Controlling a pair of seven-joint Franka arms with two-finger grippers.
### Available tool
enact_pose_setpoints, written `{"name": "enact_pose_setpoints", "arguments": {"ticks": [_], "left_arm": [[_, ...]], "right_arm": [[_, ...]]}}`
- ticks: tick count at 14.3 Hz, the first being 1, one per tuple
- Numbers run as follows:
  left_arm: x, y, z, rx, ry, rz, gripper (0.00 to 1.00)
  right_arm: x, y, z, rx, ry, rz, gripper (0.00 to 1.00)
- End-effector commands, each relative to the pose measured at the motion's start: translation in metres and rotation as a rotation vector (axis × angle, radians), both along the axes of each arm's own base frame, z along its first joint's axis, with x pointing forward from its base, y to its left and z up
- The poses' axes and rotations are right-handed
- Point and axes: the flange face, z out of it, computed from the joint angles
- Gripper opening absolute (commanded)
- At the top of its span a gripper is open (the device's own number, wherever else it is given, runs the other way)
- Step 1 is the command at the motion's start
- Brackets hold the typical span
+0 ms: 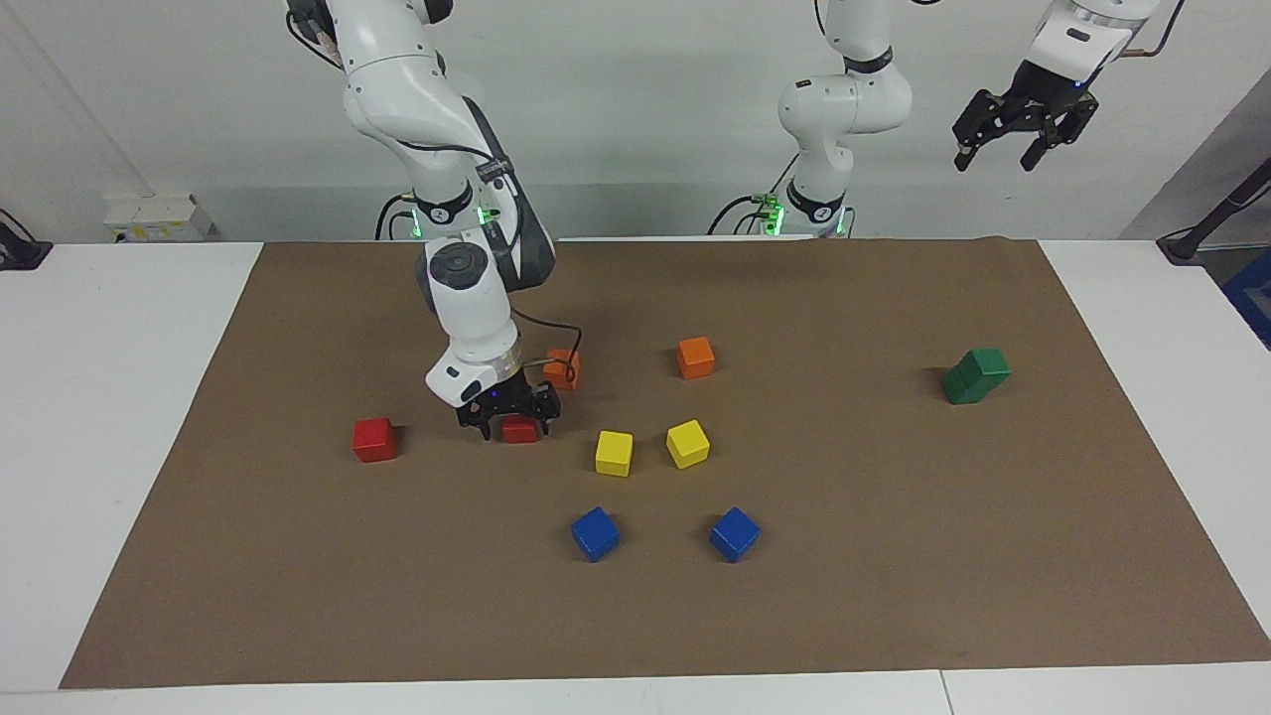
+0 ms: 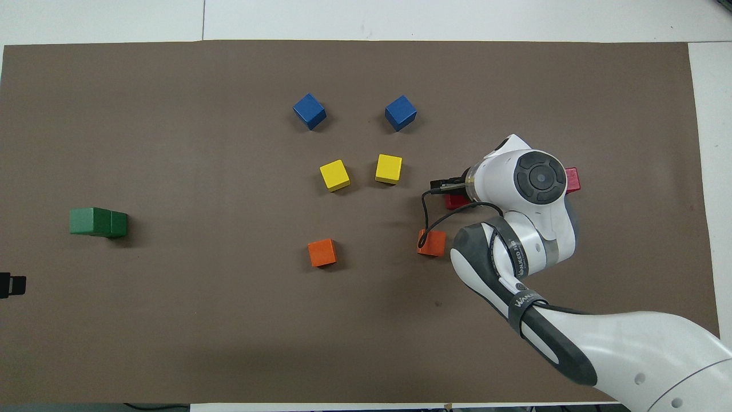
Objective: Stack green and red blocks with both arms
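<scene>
One red block (image 1: pixel 520 430) rests on the brown mat (image 1: pixel 894 556). My right gripper (image 1: pixel 510 427) stands low over it, open, with a finger on either side. In the overhead view the right arm's wrist (image 2: pixel 534 180) hides that gripper and most of this red block (image 2: pixel 456 201). A second red block (image 1: pixel 374 439) lies beside it toward the right arm's end, half covered from above (image 2: pixel 572 179). Two green blocks (image 1: pixel 977 375) sit pressed together at the left arm's end (image 2: pixel 97 222). My left gripper (image 1: pixel 1023 124) waits open, high above that end.
Two orange cubes (image 1: pixel 696 357) (image 1: pixel 562 368) lie nearer the robots than the red blocks. Two yellow cubes (image 1: pixel 614 453) (image 1: pixel 687 443) sit beside the right gripper, toward the mat's middle. Two blue cubes (image 1: pixel 595 533) (image 1: pixel 735 533) lie farther out. White table (image 1: pixel 119 397) borders the mat.
</scene>
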Motion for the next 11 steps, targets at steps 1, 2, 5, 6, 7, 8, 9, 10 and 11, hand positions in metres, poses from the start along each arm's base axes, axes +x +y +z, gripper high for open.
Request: {"name": "enact_pose_setpoints", "arguments": {"ticks": [1, 2, 5, 6, 7, 8, 9, 10, 11], "left_arm": [[-0.008, 0.0001, 0.0042, 0.012, -0.002, 0.009, 1.0], [-0.0075, 0.0001, 0.0036, 0.012, 0.0, 0.009, 1.0], [-0.008, 0.0001, 0.0042, 0.012, -0.002, 0.008, 1.0], [-0.0075, 0.0001, 0.0036, 0.012, 0.0, 0.009, 1.0], [-0.0075, 0.0001, 0.0036, 0.012, 0.0, 0.009, 1.0], [-0.0075, 0.0001, 0.0036, 0.012, 0.0, 0.008, 1.0], [-0.0075, 0.0001, 0.0036, 0.012, 0.0, 0.009, 1.0], [-0.0075, 0.0001, 0.0036, 0.012, 0.0, 0.009, 1.0], [-0.0075, 0.0001, 0.0036, 0.012, 0.0, 0.009, 1.0]], "right_arm": [[-0.008, -0.0073, 0.0043, 0.009, -0.008, -0.005, 0.86], [-0.0081, -0.0074, 0.0041, 0.008, -0.007, -0.005, 0.8], [-0.0084, -0.0074, 0.0038, 0.007, -0.004, -0.003, 0.71], [-0.0083, -0.0074, 0.004, 0.008, -0.005, -0.009, 0.63], [-0.0083, -0.0074, 0.004, 0.009, -0.005, -0.012, 0.61], [-0.0083, -0.0074, 0.004, 0.009, -0.005, -0.014, 0.6], [-0.0086, -0.0075, 0.0035, 0.009, -0.005, -0.014, 0.54], [-0.0086, -0.0075, 0.0035, 0.009, -0.005, -0.015, 0.43], [-0.0086, -0.0075, 0.0035, 0.009, -0.005, -0.015, 0.29]]}}
